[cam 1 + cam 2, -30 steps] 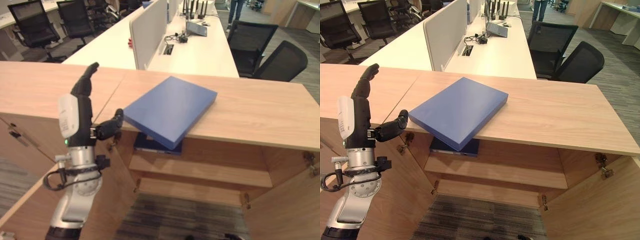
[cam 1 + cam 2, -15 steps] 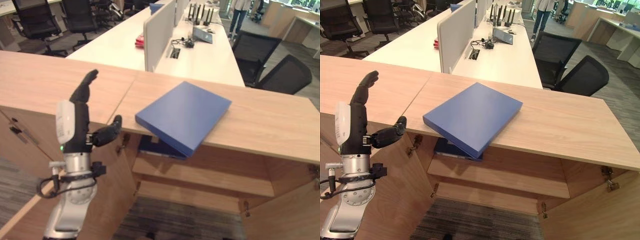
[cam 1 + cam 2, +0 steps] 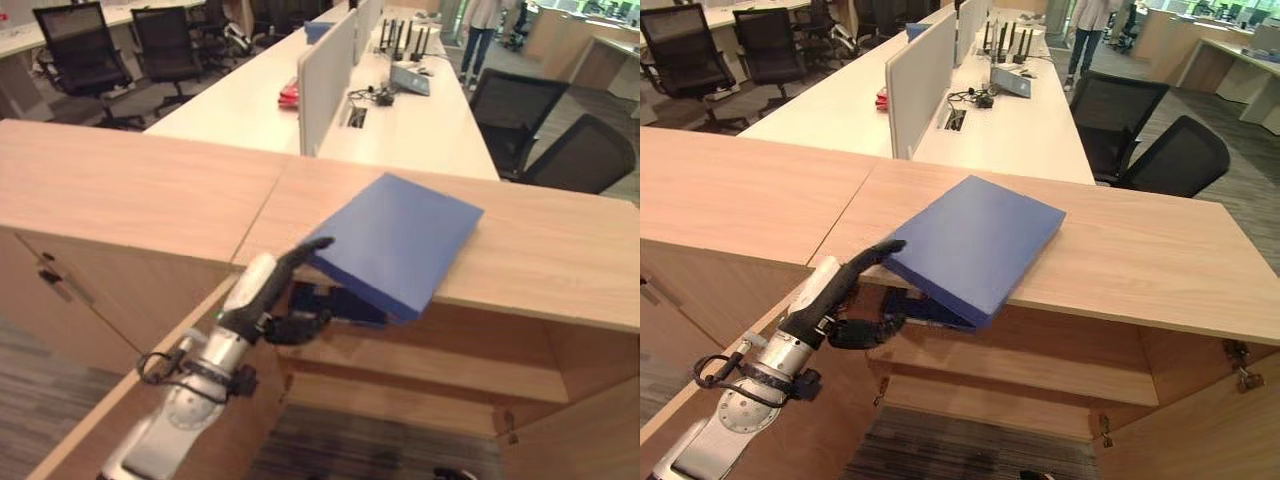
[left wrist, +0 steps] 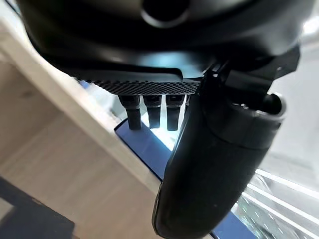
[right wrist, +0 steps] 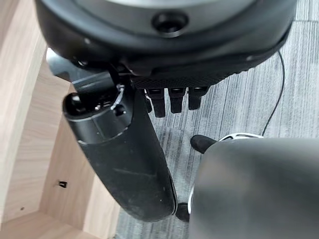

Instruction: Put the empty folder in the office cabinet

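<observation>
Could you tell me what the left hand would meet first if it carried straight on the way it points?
Most likely the blue folder: the left hand already reaches its overhanging near corner.

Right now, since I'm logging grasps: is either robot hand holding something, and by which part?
Nothing is gripped. The left robot hand reaches the blue folder's near-left corner, fingers above, thumb below, not closed.

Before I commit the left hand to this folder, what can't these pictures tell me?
- Contact: the left hand has straight fingers at the blue folder's near corner, thumb beneath; an actual touch isn't discernible in the eye views.
- Dark object on the cabinet shelf: mostly hidden under the folder.
- Folder contents: closed, so unknown.
- Right hand: fingertips cut off behind its own palm in the right wrist view.
</observation>
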### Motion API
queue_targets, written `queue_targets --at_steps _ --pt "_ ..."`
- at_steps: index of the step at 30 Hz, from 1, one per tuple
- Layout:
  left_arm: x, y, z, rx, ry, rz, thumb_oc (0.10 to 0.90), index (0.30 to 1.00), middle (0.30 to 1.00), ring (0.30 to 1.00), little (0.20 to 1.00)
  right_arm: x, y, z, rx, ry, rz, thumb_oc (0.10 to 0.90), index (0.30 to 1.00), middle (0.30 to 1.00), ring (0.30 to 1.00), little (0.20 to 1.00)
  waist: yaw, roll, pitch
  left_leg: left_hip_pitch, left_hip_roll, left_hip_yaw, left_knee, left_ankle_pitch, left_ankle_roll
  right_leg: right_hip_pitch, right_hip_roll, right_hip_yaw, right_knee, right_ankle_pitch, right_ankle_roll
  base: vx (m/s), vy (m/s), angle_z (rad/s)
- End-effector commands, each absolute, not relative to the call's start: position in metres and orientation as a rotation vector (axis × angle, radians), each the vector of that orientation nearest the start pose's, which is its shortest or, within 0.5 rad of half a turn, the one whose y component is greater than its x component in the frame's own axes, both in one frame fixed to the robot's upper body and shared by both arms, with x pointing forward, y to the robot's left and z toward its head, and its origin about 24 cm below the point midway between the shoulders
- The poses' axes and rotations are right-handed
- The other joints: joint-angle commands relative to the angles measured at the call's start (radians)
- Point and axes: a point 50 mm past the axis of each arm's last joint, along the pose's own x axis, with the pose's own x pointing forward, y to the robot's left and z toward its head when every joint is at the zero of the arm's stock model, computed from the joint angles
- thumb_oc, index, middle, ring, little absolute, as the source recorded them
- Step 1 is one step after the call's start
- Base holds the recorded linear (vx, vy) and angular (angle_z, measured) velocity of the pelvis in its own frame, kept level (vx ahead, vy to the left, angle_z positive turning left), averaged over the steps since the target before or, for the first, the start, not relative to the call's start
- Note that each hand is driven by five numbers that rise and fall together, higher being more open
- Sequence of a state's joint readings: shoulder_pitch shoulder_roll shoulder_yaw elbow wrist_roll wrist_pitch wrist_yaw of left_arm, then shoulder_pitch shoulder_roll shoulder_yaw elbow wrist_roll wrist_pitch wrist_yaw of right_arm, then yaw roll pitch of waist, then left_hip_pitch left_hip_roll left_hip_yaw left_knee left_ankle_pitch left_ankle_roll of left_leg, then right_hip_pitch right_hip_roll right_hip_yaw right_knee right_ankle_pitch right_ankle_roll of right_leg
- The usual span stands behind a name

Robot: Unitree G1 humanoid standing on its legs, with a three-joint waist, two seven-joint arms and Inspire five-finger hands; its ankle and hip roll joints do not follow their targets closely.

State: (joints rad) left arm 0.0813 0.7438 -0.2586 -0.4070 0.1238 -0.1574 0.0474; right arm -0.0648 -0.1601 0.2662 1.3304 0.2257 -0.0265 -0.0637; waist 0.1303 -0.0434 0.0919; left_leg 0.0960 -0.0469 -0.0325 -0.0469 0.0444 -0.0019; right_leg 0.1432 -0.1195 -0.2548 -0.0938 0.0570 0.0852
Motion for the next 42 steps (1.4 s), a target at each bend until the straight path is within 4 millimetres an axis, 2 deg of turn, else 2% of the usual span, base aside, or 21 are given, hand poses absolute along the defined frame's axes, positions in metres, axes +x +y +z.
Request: queue_targets --at_steps 1,5,8,13,17,22,23,25,28,30,35,42 --pt "0.21 0.141 0.162 0.674 -0.656 -0.509 0.8 0.9 0.9 0.9 0.9 0.108 -0.195 -0.166 -0.26 1.211 0.025 0.8 0.9 0.9 0.9 0.9 -0.019 -0.021 -0.041 0.012 0.006 0.007 0.153 -0.214 0.015 -0.023 0.055 -0.019 0.012 -0.03 -0.008 0.0 0.0 0.0" --pt "0.211 0.134 0.152 0.588 -0.585 -0.586 0.8 0.9 0.9 0.9 0.9 0.107 -0.195 -0.166 -0.26 1.214 0.026 0.8 0.9 0.9 0.9 0.9 -0.024 -0.02 -0.042 0.014 0.008 0.01 0.161 -0.219 0.015 -0.019 0.057 -0.014 0.011 -0.034 -0.01 0.0 -0.013 -0.03" --pt "0.212 0.132 0.149 0.594 -0.568 -0.607 0.8 0.9 0.9 0.9 0.9 0.107 -0.194 -0.166 -0.256 1.218 0.028 0.8 0.9 0.9 0.9 0.9 -0.027 -0.019 -0.044 0.016 0.008 0.013 0.167 -0.224 0.015 -0.015 0.059 -0.01 0.01 -0.037 -0.011 0.0 -0.003 -0.01" --pt "0.216 0.137 0.153 0.763 -0.624 -0.563 0.8 0.9 0.9 0.9 0.9 0.099 -0.197 -0.168 -0.25 1.236 0.02 0.8 0.9 0.9 0.9 0.9 -0.039 -0.024 -0.047 0.014 0.009 0.024 0.195 -0.238 0.012 -0.009 0.065 0.0 0.008 -0.044 -0.013 0.01 -0.017 -0.09" --pt "0.218 0.141 0.156 0.817 -0.652 -0.516 0.8 0.9 0.9 0.9 0.9 0.098 -0.196 -0.168 -0.251 1.235 0.017 0.8 0.9 0.9 0.9 0.9 -0.039 -0.026 -0.049 0.015 0.009 0.025 0.197 -0.241 0.011 -0.009 0.067 0.003 0.008 -0.043 -0.014 0.01 -0.013 -0.05" --pt "0.215 0.146 0.183 0.863 -0.811 -0.387 0.8 0.9 0.9 0.9 0.9 0.098 -0.194 -0.168 -0.239 1.228 0.01 0.8 0.9 0.9 0.9 0.9 -0.037 -0.031 -0.053 0.014 0.008 0.025 0.201 -0.245 0.01 -0.01 0.067 0.002 0.007 -0.043 -0.014 0.0 -0.006 -0.01" --pt "0.214 0.146 0.183 0.864 -0.811 -0.386 0.8 0.9 0.9 0.9 0.9 0.099 -0.194 -0.168 -0.24 1.228 0.01 0.8 0.9 0.9 0.9 0.9 -0.038 -0.031 -0.052 0.014 0.008 0.025 0.202 -0.245 0.01 -0.01 0.067 0.002 0.007 -0.043 -0.014 0.0 0.0 0.0" --pt "0.21 0.145 0.201 0.843 -0.912 -0.332 0.8 0.9 0.9 0.9 0.9 0.1 -0.192 -0.168 -0.234 1.223 0.011 0.8 0.9 0.9 0.9 0.9 -0.036 -0.032 -0.055 0.014 0.007 0.025 0.202 -0.248 0.011 -0.01 0.067 0.0 0.007 -0.043 -0.014 0.0 0.0 0.0" --pt "0.207 0.143 0.208 0.835 -0.957 -0.318 0.8 0.9 0.9 0.9 0.9 0.102 -0.19 -0.168 -0.232 1.218 0.014 0.8 0.9 0.9 0.9 0.9 -0.037 -0.032 -0.056 0.016 0.007 0.026 0.202 -0.25 0.012 -0.01 0.067 -0.001 0.007 -0.043 -0.013 0.0 0.0 0.0" --pt "0.201 0.136 0.22 0.807 -1.029 -0.335 0.8 0.9 0.9 0.9 0.9 0.105 -0.19 -0.167 -0.231 1.21 0.017 0.8 0.9 0.9 0.9 0.9 -0.039 -0.033 -0.057 0.016 0.005 0.027 0.206 -0.254 0.013 -0.009 0.067 0.001 0.007 -0.043 -0.013 0.0 0.0 0.0" --pt "0.197 0.127 0.229 0.78 -1.096 -0.368 0.8 0.9 0.9 0.9 0.9 0.106 -0.189 -0.167 -0.236 1.209 0.023 0.8 0.9 0.9 0.9 0.9 -0.043 -0.034 -0.059 0.016 0.005 0.028 0.209 -0.259 0.013 -0.008 0.066 0.001 0.007 -0.043 -0.012 0.0 0.0 0.0" --pt "0.212 0.102 0.216 0.711 -1.03 -0.52 0.8 0.9 0.9 0.9 0.9 0.109 -0.193 -0.166 -0.243 1.205 0.009 0.8 0.9 0.9 0.9 0.9 -0.059 -0.03 -0.059 0.028 0.007 0.039 0.203 -0.262 0.016 -0.005 0.068 0.009 0.007 -0.041 -0.012 0.0 0.0 0.0"
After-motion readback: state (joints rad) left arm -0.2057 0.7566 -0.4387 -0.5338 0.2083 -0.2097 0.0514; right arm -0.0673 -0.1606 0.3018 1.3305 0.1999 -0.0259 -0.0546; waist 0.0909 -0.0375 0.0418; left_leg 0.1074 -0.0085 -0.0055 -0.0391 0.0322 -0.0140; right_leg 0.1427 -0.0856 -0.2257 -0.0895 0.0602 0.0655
